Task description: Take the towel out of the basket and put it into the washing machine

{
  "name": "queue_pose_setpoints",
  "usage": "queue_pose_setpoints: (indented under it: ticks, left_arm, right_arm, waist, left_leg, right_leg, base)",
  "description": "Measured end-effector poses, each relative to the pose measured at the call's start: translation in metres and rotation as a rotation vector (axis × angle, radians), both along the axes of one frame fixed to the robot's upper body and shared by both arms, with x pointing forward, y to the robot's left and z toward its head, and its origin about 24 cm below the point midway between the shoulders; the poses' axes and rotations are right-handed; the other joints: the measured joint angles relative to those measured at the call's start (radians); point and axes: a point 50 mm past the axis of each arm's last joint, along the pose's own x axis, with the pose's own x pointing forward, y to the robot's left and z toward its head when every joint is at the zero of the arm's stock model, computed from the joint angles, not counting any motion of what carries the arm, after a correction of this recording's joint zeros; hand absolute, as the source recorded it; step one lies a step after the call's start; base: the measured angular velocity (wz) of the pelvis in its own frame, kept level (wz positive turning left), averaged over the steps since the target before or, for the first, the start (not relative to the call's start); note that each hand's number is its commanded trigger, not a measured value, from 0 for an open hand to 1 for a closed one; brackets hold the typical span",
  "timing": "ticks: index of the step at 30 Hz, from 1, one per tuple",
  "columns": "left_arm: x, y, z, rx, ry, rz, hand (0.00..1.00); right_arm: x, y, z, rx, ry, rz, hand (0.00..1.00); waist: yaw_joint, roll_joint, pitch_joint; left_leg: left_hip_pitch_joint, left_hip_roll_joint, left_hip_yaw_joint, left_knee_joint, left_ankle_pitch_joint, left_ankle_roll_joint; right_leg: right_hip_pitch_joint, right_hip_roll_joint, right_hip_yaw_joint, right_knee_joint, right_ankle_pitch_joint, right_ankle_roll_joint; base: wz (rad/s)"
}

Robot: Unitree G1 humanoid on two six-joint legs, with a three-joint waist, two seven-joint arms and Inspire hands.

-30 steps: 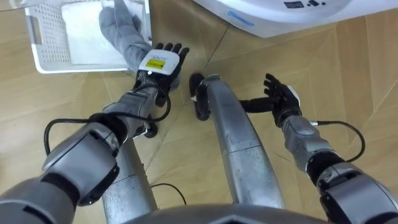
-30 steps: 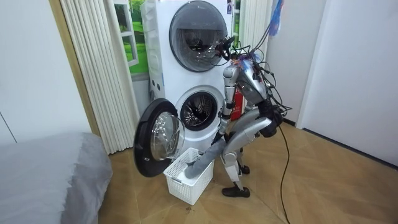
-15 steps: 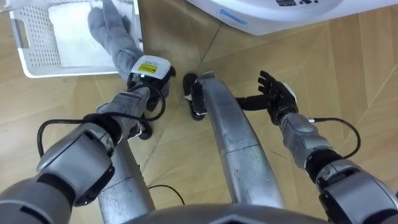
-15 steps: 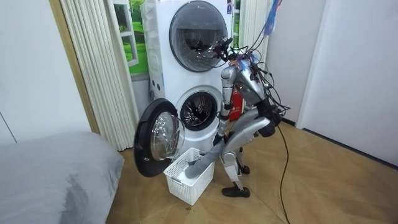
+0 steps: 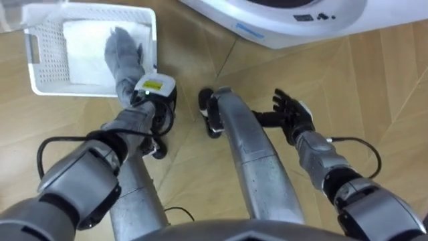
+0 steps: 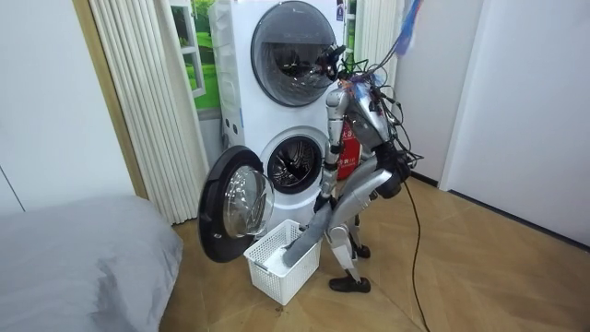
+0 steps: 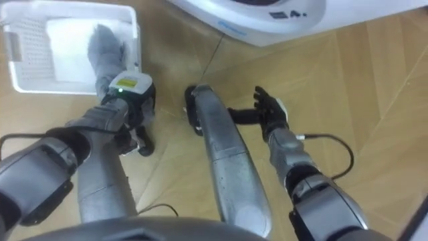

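Wood floor (image 5: 374, 94); white basket (image 5: 39, 67) far left. Left hand (image 5: 156, 100) clenched on grey towel (image 5: 121, 52) trailing over basket rim, probably to haul it toward washing machine (image 5: 287, 25). Right hand (image 5: 289, 115) spread, idle.

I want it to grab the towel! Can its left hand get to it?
Probably yes. The left hand is right at the towel, where it hangs over the basket rim. Its fingers seem curled round the towel, with nothing in between.

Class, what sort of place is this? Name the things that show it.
Probably a home laundry corner: two stacked front-loading machines, a white laundry basket on the wood floor, and a bed nearby.
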Motion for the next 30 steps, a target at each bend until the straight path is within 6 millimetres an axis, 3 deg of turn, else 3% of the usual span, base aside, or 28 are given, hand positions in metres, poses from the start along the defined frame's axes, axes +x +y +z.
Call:
queue_pose_setpoints:
  ticks: [3, 5, 10, 15, 22, 25, 30]
  left_arm:
    - [-0.009, -0.004, -0.008, -0.036, 0.019, 0.010, 1.00]
    - [-0.013, -0.011, -0.010, -0.085, 0.016, 0.016, 1.00]
    - [-0.016, -0.011, -0.009, -0.169, -0.058, 0.039, 1.00]
    - [-0.005, -0.010, 0.006, -0.332, -0.213, 0.146, 1.00]
    - [0.014, -0.024, 0.039, -0.668, -0.349, 0.302, 1.00]
    - [0.016, -0.036, 0.046, -0.858, -0.305, 0.370, 1.00]
    - [0.003, -0.051, 0.039, -1.156, -0.039, 0.479, 1.00]
  right_arm:
    - [-0.007, 0.001, -0.005, -0.024, 0.030, 0.023, 0.00]
    - [-0.011, -0.002, -0.008, -0.035, 0.044, 0.020, 0.00]
    - [-0.010, -0.004, -0.006, -0.068, 0.029, 0.056, 0.00]
    - [-0.012, -0.002, -0.007, -0.092, 0.026, 0.136, 0.00]
    - [-0.011, -0.005, -0.005, -0.104, 0.016, 0.184, 0.00]
    - [-0.010, -0.005, -0.005, -0.109, 0.012, 0.194, 0.00]
    - [-0.003, 0.000, -0.001, -0.144, -0.007, 0.268, 0.00]
  waist:
    - [0.020, 0.001, -0.0020]
    - [0.040, 0.009, -0.0101]
    - [0.069, 0.014, -0.0157]
    - [0.087, 0.023, -0.0162]
    - [0.118, 0.027, -0.0167]
    - [0.137, 0.027, -0.0168]
    - [0.144, 0.026, -0.0175]
  left_leg:
    - [0.116, 0.000, 0.011, -0.057, 0.003, -0.002]
    - [0.165, -0.003, 0.013, -0.088, 0.004, -0.002]
    - [0.284, -0.021, 0.017, -0.192, 0.031, 0.003]
    - [0.381, -0.058, 0.016, -0.301, 0.065, 0.019]
    - [0.423, -0.090, 0.016, -0.350, 0.080, 0.042]
    - [0.436, -0.099, 0.016, -0.364, 0.085, 0.049]
    - [0.437, -0.114, 0.010, -0.365, 0.091, 0.058]
  right_leg:
    - [0.114, 0.003, 0.002, -0.058, 0.002, 0.003]
    - [0.165, 0.003, 0.001, -0.093, 0.006, 0.009]
    - [0.292, -0.002, -0.007, -0.201, 0.030, 0.024]
    - [0.400, -0.033, -0.033, -0.306, 0.050, 0.043]
    - [0.453, -0.065, -0.049, -0.354, 0.060, 0.067]
    - [0.470, -0.087, -0.072, -0.366, 0.058, 0.070]
    - [0.476, -0.103, -0.082, -0.366, 0.053, 0.078]
  base:
    - [-0.07]
    - [-0.02]
    - [0.05]
    - [0.17]
    - [0.10]
    - [0.12]
    - [0.10]
